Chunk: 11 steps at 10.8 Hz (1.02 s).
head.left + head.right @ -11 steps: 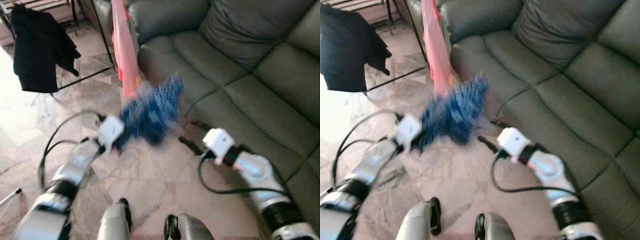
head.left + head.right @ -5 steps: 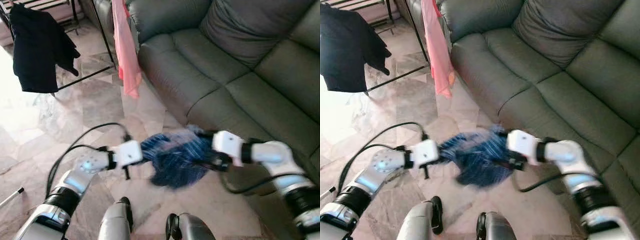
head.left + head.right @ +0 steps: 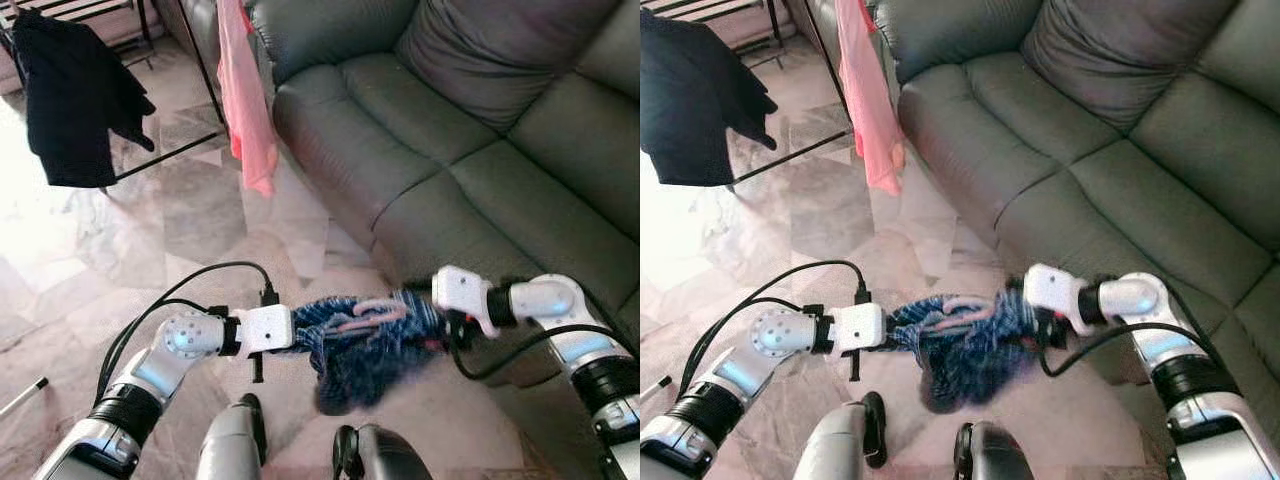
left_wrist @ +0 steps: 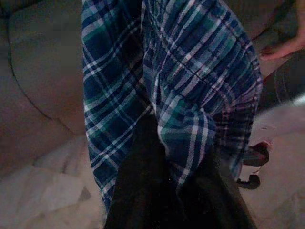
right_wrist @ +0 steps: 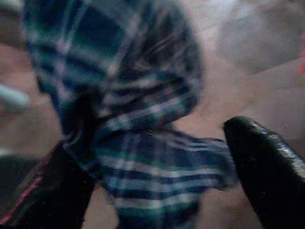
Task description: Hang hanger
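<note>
Left eye view: sofa [image 3: 470, 130], then the rack [image 3: 205, 70] with a pink garment [image 3: 248, 100], well apart from the plaid cloth [image 3: 365, 335] on its pink hanger [image 3: 368, 312]. Left claw [image 3: 300, 335] grips it above the floor, right claw is open around it; hanging remains undone. No writing is legible.

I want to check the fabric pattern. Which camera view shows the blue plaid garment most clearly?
The left wrist view: the blue plaid garment is sharp there, with its check lines distinct. The right wrist view shows it blurred between the right gripper's fingers. The eye views show it bunched between the left gripper and right gripper, with a pink hanger across it.
</note>
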Motion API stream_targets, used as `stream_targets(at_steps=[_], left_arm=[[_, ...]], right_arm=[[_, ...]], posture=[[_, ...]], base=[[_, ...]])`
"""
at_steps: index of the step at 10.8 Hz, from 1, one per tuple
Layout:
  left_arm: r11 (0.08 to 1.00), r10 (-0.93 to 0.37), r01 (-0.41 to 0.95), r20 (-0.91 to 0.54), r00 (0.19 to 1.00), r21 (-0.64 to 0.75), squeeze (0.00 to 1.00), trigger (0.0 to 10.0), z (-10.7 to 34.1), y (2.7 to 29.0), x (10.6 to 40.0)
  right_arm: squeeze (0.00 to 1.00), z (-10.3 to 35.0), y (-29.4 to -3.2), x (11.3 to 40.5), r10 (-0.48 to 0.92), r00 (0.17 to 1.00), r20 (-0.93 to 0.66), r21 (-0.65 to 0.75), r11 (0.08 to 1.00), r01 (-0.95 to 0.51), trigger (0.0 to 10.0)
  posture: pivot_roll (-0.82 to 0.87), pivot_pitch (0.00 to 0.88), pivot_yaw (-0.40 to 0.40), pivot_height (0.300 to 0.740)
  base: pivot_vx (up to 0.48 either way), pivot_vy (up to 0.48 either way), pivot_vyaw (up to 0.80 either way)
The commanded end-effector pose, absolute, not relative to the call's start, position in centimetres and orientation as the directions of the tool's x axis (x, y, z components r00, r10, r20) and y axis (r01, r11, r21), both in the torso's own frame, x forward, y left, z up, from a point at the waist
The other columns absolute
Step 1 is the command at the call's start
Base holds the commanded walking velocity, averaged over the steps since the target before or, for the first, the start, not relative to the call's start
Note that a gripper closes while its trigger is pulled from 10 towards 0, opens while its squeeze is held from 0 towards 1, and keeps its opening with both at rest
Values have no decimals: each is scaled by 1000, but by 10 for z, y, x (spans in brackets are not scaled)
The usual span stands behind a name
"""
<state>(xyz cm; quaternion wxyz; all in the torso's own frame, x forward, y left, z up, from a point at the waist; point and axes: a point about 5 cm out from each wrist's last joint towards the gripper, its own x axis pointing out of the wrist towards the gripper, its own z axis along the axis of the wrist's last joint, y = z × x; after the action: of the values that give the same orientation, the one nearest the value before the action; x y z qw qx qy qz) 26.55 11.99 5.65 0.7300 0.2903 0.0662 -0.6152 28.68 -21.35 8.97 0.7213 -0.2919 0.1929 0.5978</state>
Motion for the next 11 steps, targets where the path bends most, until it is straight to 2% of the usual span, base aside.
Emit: stream_targets(at_steps=[1,2,4,6,7,8,9,10,11], left_arm=[[51,-870,937,-446,212,346,0,0,58,114,263],[51,-872,936,-442,211,347,0,0,59,112,264],[48,-874,936,-439,208,348,0,0,60,109,264],[37,-872,940,-449,196,339,0,0,57,108,263],[35,-872,941,-449,194,338,0,0,57,107,262],[35,-873,942,-449,193,335,0,0,56,106,262],[35,-873,943,-449,190,332,0,0,56,106,262],[32,-873,943,-451,187,330,0,0,55,105,261],[21,-871,947,-459,174,320,0,0,52,105,259]], right_arm=[[0,84,-217,280,741,130,-658,-104,81,-991,0],[0,81,-219,278,732,96,-675,-67,69,-995,0],[0,82,-221,281,727,80,-682,-57,56,-997,0],[0,90,-220,290,719,125,-683,-120,58,-991,0],[0,93,-219,291,721,119,-682,-128,43,-991,0],[0,96,-216,294,736,132,-664,-133,57,-989,10000],[294,96,-215,293,741,109,-663,-119,40,-992,10000],[0,95,-217,293,726,109,-679,-123,34,-992,10000],[0,96,-221,294,712,118,-692,-133,35,-991,10000]], posture=[[-59,188,-30,740],[-58,186,-31,740],[-57,186,-33,740],[-63,185,-35,740],[-64,185,-36,740],[-65,186,-37,740],[-65,186,-38,740],[-67,188,-40,740],[-70,190,-40,740]], base=[[0,0,0],[0,0,0],[0,0,0],[0,0,0],[0,0,0],[0,0,0],[0,0,0],[0,0,0],[0,0,0]])
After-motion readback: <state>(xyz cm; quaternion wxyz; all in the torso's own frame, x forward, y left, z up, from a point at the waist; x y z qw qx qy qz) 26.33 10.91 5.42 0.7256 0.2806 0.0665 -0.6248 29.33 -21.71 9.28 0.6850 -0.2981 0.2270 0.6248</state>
